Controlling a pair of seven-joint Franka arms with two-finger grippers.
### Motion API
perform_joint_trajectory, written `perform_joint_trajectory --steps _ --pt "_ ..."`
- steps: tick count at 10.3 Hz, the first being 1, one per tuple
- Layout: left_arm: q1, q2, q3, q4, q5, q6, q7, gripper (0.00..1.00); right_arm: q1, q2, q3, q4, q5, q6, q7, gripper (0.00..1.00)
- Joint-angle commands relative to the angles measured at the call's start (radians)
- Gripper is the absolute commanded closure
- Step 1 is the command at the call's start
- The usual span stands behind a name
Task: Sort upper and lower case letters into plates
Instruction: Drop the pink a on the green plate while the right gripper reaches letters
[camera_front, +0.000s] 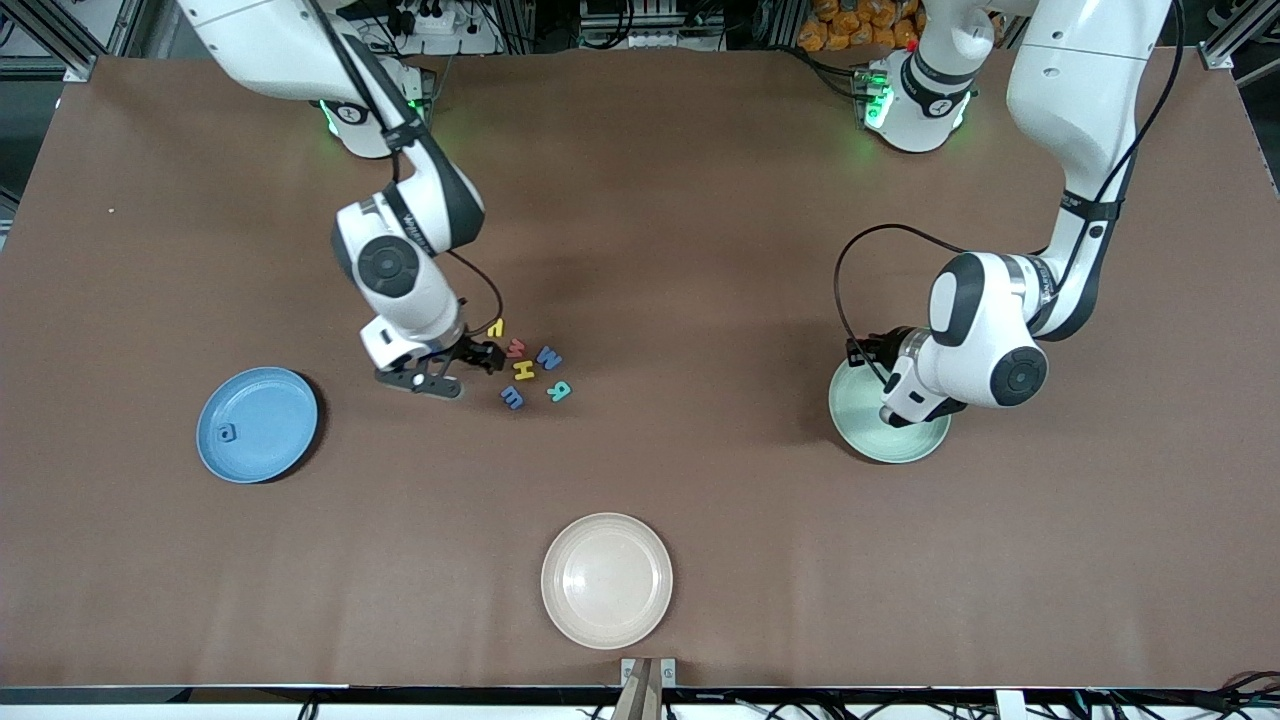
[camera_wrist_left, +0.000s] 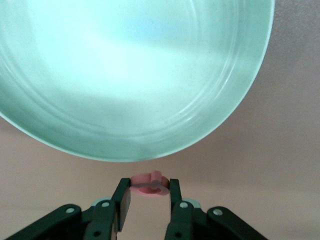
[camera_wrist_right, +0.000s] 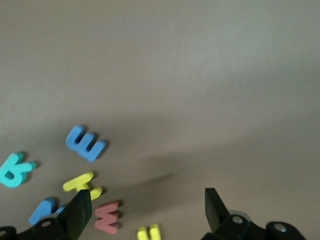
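Front camera sits high across the table facing both bases; left wrist camera looks down close on the mint plate, right wrist camera close over the loose letters, both also in front view.

My desk is covered in plain brown matte sheeting, lit pretty evenly from overhead. Along its top edge there's aluminium framing, tangled cables and a heap of orange stuff.
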Motion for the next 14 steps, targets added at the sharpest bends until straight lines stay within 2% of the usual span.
perform_joint_trajectory --steps 1,2,4,5,6,7,11,14 --pt "-0.008 0.002 0.019 0.051 0.070 -0.007 0.090 1.00 0.077 0.037 -0.006 -0.007 -0.006 0.047 0.100 0.00" --pt "-0.003 0.001 0.023 0.051 0.103 0.014 0.162 1.00 0.085 0.055 -0.006 -0.005 -0.006 0.068 0.112 0.00" --pt "-0.001 0.015 0.023 0.065 0.111 0.106 0.186 1.00 0.102 0.081 -0.007 -0.004 -0.009 0.094 0.112 0.00" --pt "-0.003 0.021 0.023 0.065 0.111 0.145 0.189 0.90 0.099 0.083 -0.007 -0.008 -0.014 0.094 0.109 0.00" --pt "-0.003 0.024 0.023 0.065 0.112 0.151 0.190 0.05 0.096 0.085 -0.009 -0.010 -0.015 0.087 0.103 0.00" --pt "-0.001 0.024 0.023 0.065 0.112 0.151 0.191 0.00 0.096 0.089 -0.009 -0.013 -0.017 0.088 0.100 0.00" --pt "-0.009 0.024 0.023 0.070 0.112 0.185 0.187 0.00 0.105 0.121 -0.007 -0.008 -0.018 0.117 0.100 0.00" --pt "-0.047 0.041 0.015 0.142 0.117 0.202 0.189 0.00 0.100 0.121 -0.007 0.007 -0.015 0.140 0.107 0.00"
